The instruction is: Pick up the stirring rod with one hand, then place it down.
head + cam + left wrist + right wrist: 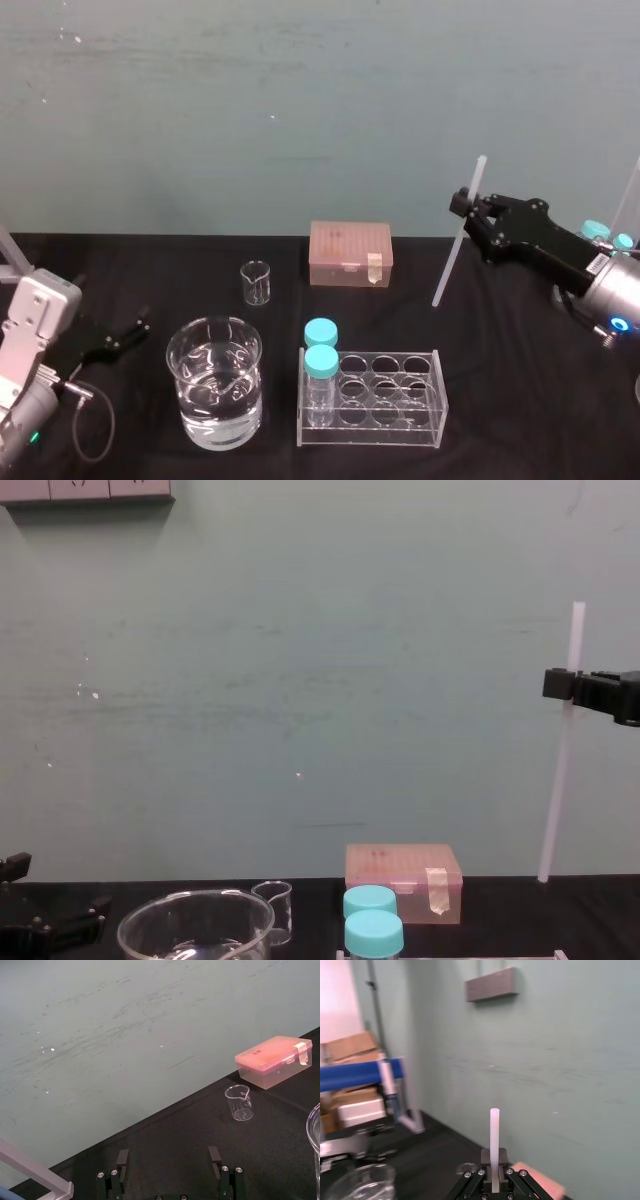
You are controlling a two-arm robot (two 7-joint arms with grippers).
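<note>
One black right gripper (463,207) clamps the long, thin, white translucent stirring rod (449,262), nearly upright over the black table's (500,330) right side; the left gripper (170,1157) rests low at left, fingers spread

A scuffed, pale green wall (300,100) rises directly behind a black-covered table (520,330). A grey rectangular box (490,983) is mounted high on the wall. Cardboard boxes (350,1047) are stacked near the wall.
</note>
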